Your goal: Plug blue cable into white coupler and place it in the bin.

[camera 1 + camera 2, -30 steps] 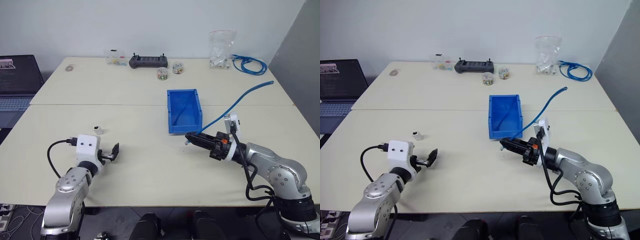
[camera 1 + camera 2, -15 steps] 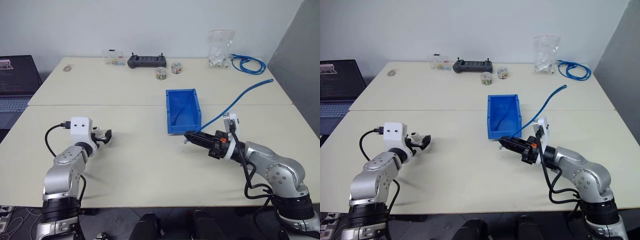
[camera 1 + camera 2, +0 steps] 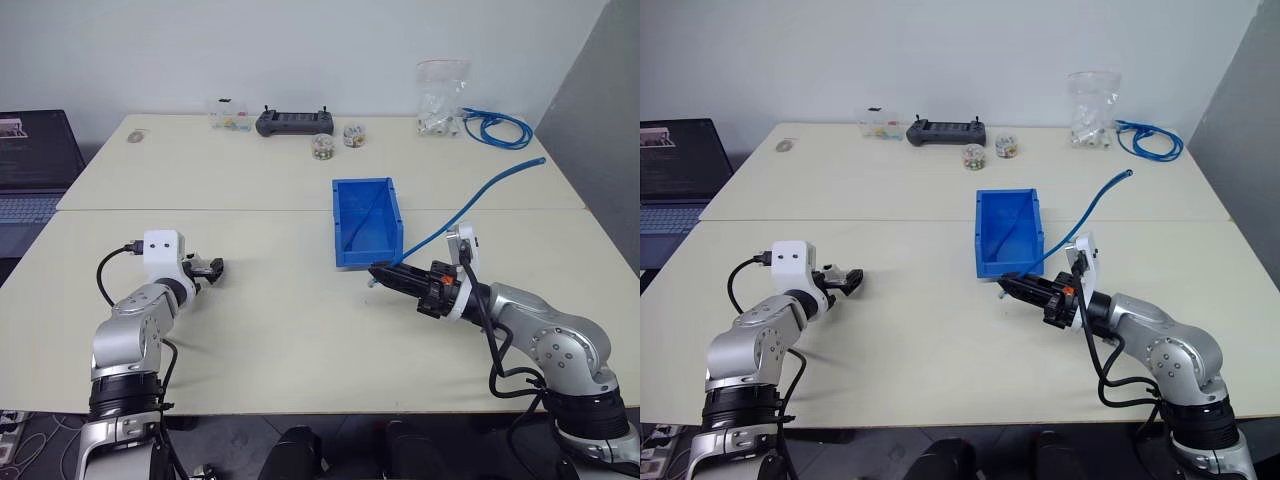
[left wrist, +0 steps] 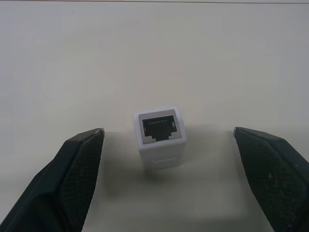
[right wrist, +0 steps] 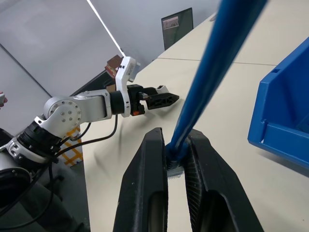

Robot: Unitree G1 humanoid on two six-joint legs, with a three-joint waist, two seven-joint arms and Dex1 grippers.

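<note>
Left tool (image 4: pixel 166 145) spread wide, fingers (image 4: pixel 79 164) flanking the white coupler (image 4: pixel 160 136) without touching; coupler stands on the table (image 3: pixel 280 320), socket face up toward the wrist camera. Blue bin (image 3: pixel 367 221) mid-table. Right tool (image 5: pixel 175 159) clamped on the blue cable (image 3: pixel 470 205) near its plug, just in front of the bin.

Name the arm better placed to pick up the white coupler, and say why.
Left. The left gripper is open with the white coupler standing between its fingers on the table. The right gripper is shut on the blue cable.
</note>
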